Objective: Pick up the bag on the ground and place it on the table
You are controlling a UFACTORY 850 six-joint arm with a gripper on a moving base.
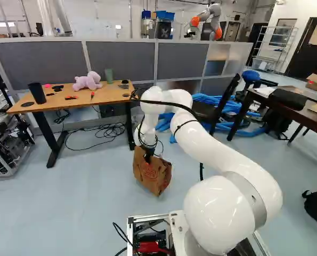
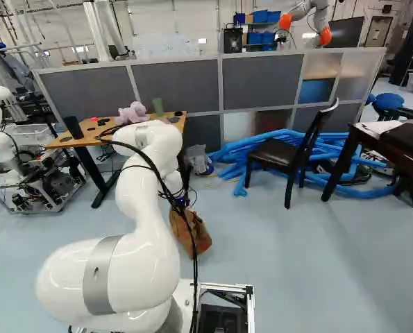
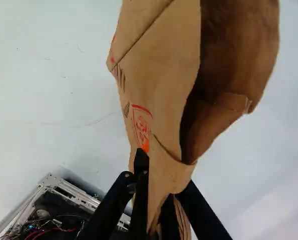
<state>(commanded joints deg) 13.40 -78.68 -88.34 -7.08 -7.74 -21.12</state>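
Left base view: the arm (image 1: 225, 146) goes up and forward from its base, bends over at the wrist, and the gripper (image 1: 148, 155) points down at the brown paper bag (image 1: 153, 176). Bag's tilted, out in front of the desk (image 1: 109, 96), near its right end but not on it. Pink plushie (image 1: 88, 81) sits by the desk's back edge.

Right base view: arm leans left, then folds over, bag low under the wrist. Can't tell if it touches the floor (image 2: 275, 277).

Wrist view: fingers clamped on the bag's bunched paper, its mouth gaping ahead.
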